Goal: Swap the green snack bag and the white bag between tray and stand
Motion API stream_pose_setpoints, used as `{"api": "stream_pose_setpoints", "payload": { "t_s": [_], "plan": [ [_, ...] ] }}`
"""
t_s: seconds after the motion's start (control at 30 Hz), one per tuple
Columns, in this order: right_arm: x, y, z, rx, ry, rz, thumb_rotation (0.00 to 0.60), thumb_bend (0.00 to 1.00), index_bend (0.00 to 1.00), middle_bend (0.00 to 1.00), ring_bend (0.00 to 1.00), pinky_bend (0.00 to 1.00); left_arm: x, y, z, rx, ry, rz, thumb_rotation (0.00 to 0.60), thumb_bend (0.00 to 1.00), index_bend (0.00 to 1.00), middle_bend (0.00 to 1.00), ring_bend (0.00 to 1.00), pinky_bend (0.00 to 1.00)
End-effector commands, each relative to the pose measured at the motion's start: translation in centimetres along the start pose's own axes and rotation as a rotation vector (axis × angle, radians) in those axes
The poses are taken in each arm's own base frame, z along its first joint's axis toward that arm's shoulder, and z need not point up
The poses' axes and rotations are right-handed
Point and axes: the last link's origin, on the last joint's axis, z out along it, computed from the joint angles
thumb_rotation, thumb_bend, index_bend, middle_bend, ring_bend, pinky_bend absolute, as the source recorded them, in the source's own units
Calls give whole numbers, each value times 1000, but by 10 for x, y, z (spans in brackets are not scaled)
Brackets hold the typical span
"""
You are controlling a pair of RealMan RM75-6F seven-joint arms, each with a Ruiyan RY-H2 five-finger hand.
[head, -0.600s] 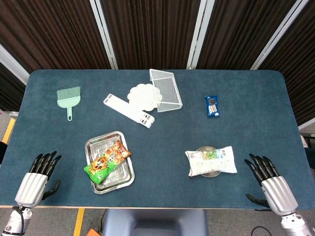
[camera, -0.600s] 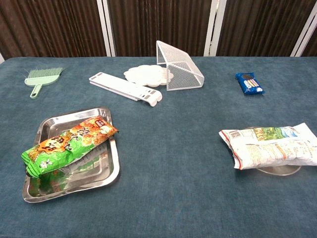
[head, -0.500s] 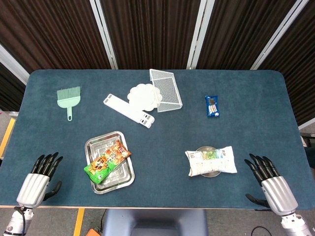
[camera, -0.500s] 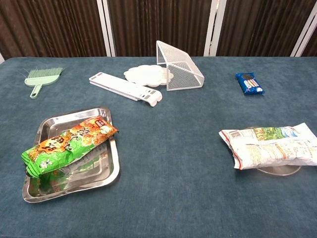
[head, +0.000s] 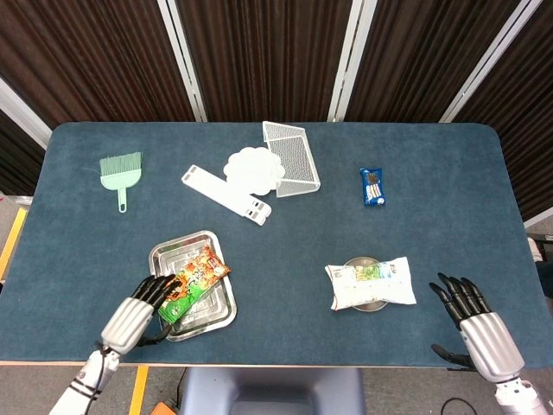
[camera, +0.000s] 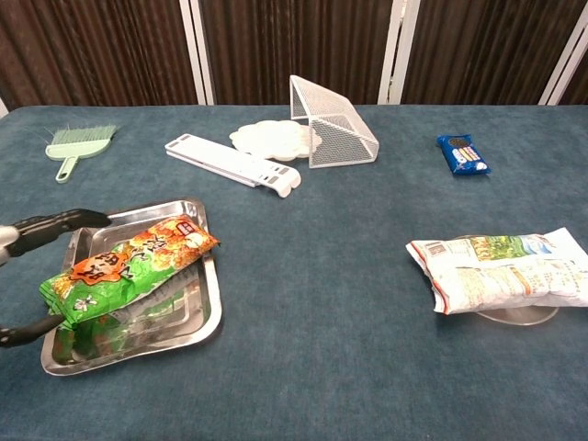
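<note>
Blue-carpeted table (head: 285,233) with rounded corners, dark brown ribbed wall panels (head: 259,52) at 12 o'clock split by slanted pale strips (head: 184,56), grey floor (head: 17,216) with yellow tape (head: 13,238) at 9 o'clock, even lighting

Green brush (head: 120,170), white strip (head: 226,194), white plate (head: 254,167), mesh basket (head: 292,156), blue packet (head: 372,187).

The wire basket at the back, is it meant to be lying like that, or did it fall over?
The white wire basket looks tipped on its side, its opening facing sideways beside the white scalloped plate. Whether it fell or was placed so, I cannot tell. Nothing looks spilled or broken.
</note>
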Motion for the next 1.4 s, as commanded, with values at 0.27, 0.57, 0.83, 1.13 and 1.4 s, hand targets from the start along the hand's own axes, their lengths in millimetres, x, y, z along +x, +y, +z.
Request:
{"api": "stream_pose_setpoints", "payload": {
  "t_s": [0.27,0.57,0.83,1.13,1.4],
  "plan": [
    [8,4,-3,1,-1,34,600,159,0,0,0,0,-19,8,63,90,-62,-22,600,360,0,0,0,16],
    [7,5,-2,-3,-10,36,600,160,0,0,0,0,-20,-9,74,220,-128,24,600,354,0,0,17,228],
    [7,5,-1,-10,-13,33,600,160,0,0,0,0,-16,-6,86,238,-58,41,600,397,328,532,520,615],
    [8,8,1,-25,-23,45,600,159,0,0,0,0,5,12,114,134,122,24,600,424,449,672,649,750],
    [7,13,5,-40,-56,66,600,159,0,0,0,0,19,59,183,14,209,19,600,424,448,667,649,750]
  ]
}}
